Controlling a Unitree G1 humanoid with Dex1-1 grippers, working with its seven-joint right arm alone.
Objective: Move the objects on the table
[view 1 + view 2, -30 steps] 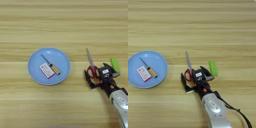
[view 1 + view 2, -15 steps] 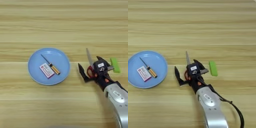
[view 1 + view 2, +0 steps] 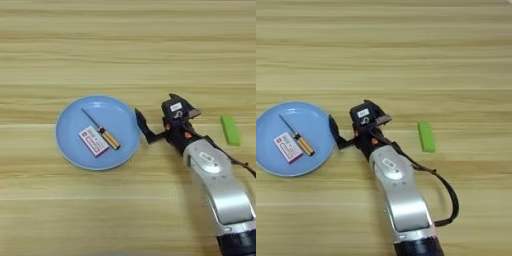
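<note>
- On my feed the light-blue plate (image 3: 75,150) already holds two things: the small yellow-handled screwdriver (image 3: 101,132) and the red-and-white flat box (image 3: 93,141), lying side by side and touching or nearly so.
- The bright-green block (image 3: 230,130) lies on the bare wooden table (image 3: 125,45), well apart from the plate, to the right of the arm. I judge it is not yet dealt with.
- I cannot find the red-handled scissors in either view; they may be hidden under the gripper or the forearm, so I cannot say where they are.
- My right gripper (image 3: 162,120) sits just beside the plate's right rim, its black fingers (image 3: 141,122) spread apart, one reaching toward the plate; I see nothing clearly between them.
- My read: roughly half done, with the block left and the scissors unaccounted for.
</note>
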